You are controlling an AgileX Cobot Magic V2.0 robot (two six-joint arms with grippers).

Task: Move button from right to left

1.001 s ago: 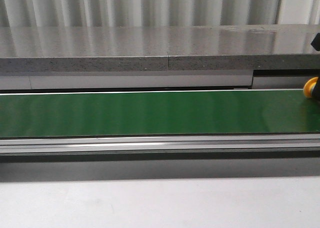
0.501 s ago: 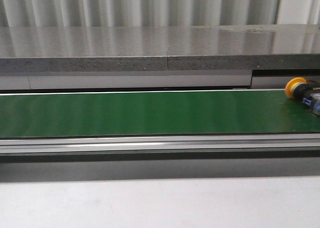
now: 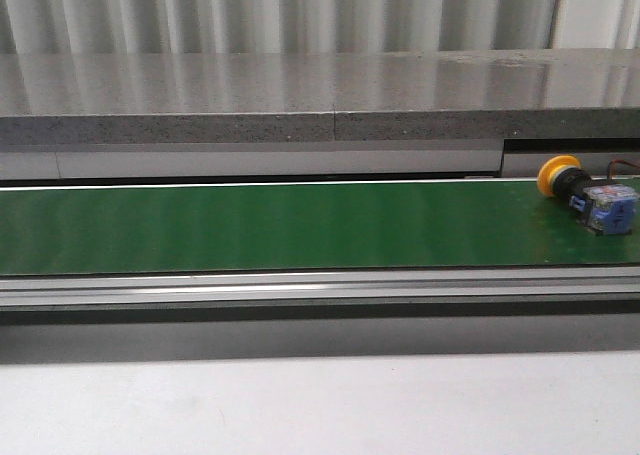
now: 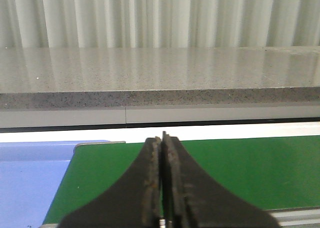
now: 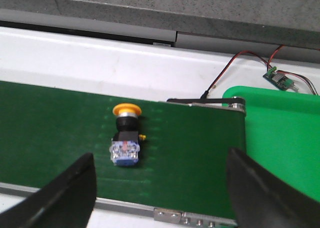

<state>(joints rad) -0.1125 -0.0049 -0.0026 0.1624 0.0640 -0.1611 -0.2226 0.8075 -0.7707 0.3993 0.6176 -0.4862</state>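
Note:
The button (image 3: 590, 197) has a yellow-orange cap, a dark collar and a blue-and-clear body. It lies on its side on the green conveyor belt (image 3: 300, 225) at the far right of the front view. In the right wrist view the button (image 5: 125, 135) lies on the belt ahead of my right gripper (image 5: 160, 188), which is open and empty above the belt's near edge. My left gripper (image 4: 162, 153) is shut and empty over the belt's left end. Neither gripper shows in the front view.
A grey stone shelf (image 3: 300, 95) runs behind the belt. A metal rail (image 3: 300, 290) borders its front edge. A blue surface (image 4: 30, 183) lies past the belt's left end, a green tray (image 5: 280, 138) past its right end, with red-black wires (image 5: 235, 67) and a small board behind.
The button has travelled leftwards along the belt, from just its cap showing at the right edge to fully in view. No gripper is in the front view.

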